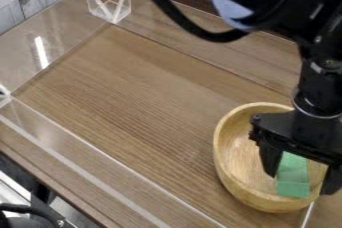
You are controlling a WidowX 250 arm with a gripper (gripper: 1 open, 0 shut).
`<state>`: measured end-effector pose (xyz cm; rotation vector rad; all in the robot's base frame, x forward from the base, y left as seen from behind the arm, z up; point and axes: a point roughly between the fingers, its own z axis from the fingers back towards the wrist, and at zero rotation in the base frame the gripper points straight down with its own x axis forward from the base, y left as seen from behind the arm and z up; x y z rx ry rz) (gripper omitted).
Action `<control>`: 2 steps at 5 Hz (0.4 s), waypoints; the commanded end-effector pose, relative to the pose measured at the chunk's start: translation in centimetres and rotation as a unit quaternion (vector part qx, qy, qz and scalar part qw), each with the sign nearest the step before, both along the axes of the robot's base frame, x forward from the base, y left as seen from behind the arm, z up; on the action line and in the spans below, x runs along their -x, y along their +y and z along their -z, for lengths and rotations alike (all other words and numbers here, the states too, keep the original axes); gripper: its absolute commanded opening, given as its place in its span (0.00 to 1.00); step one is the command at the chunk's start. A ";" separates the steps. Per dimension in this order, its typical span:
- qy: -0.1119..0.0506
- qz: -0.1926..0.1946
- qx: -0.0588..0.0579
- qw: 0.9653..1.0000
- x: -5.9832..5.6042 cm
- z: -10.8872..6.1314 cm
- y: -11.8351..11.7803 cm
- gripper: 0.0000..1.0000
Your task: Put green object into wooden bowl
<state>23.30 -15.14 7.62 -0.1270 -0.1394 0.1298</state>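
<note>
We judge the small bright-green rectangular block (293,177) light and rigid, best pinched across its narrow sides; it lies in the round tan wooden bowl (235,160) near the table's front right corner, black gripper (294,168) spread around it

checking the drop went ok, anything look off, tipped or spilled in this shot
Nothing stands out. The green block sits inside the wooden bowl, near its right side, with the open claw right above it. The bowl sits flat on the table and nothing has spilled. Whether the block lies flat or leans is hard to tell.
</note>
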 end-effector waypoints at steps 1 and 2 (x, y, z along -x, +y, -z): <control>-0.035 -0.045 0.020 0.998 -0.9 -2.0 -0.5 1.00; -0.035 -0.019 0.024 0.999 -0.5 -2.3 -0.4 1.00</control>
